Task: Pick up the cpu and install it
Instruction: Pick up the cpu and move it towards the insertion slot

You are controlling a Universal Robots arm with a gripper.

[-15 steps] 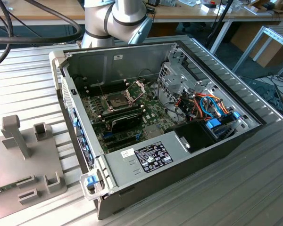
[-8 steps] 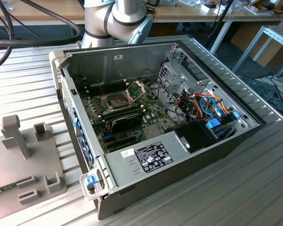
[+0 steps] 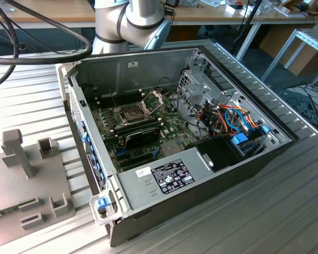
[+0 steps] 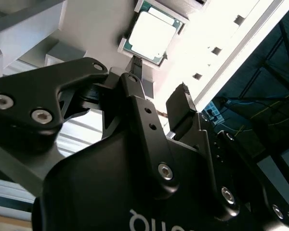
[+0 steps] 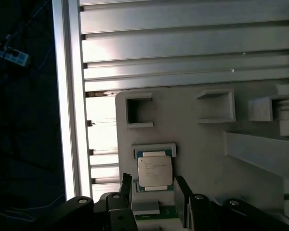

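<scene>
The cpu [image 5: 155, 172] is a small square chip with a silver-grey top, lying flat in a shallow recess of a grey fixture plate [image 5: 207, 144]. In the second wrist view the cpu [image 4: 151, 31] sits just beyond the fingertips. My gripper [image 5: 155, 192] is open, its two black fingers [image 5: 126, 185] standing to either side of the chip's near edge without touching it. Nothing is held between them in the second wrist view, where the gripper [image 4: 160, 81] hangs above the plate. In the exterior view the green motherboard [image 3: 169, 132] lies inside the open computer case [image 3: 148, 180], its socket [image 3: 135, 112] uncovered with the hinged frame [image 3: 153, 98] raised.
The fixture plate [image 3: 26, 180] with raised grey holders lies on the ribbed metal table at the exterior view's left. A black oblong module [image 3: 142, 136] sits near the socket. Cables and a drive cage [image 3: 201, 90] crowd the case's right side. The arm's base [image 3: 132, 21] stands behind the case.
</scene>
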